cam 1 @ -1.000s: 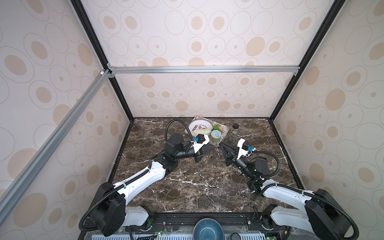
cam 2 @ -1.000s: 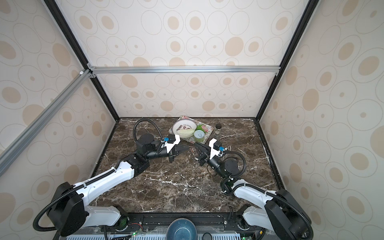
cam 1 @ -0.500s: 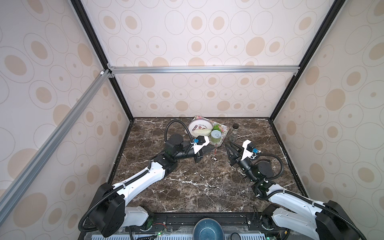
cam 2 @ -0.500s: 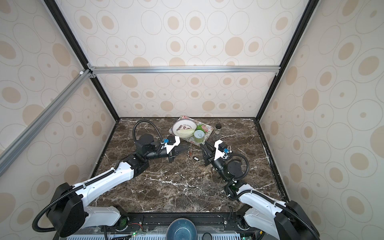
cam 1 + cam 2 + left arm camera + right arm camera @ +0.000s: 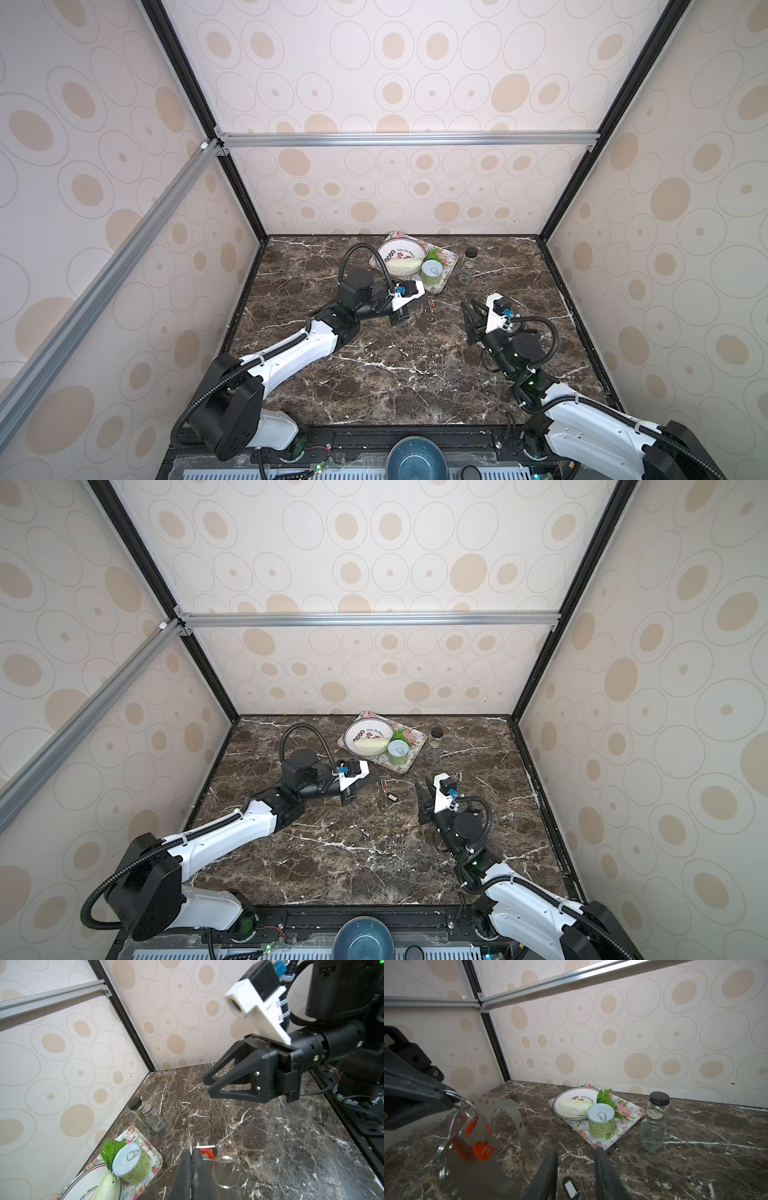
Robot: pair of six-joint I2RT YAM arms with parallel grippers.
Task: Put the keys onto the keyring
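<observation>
The right claw (image 5: pixel 424 788) has backed off from the left claw (image 5: pixel 190 1153), drawing away toward the right and front edges of the counter (image 5: pixel 374 854). A clear gap now separates the two, where a second ago they nearly met. Its jaws have parted from almost closed to partly spread. The black-tagged key (image 5: pixel 391 798), not seen on the counter a second ago, now lies flat on it in that gap.
</observation>
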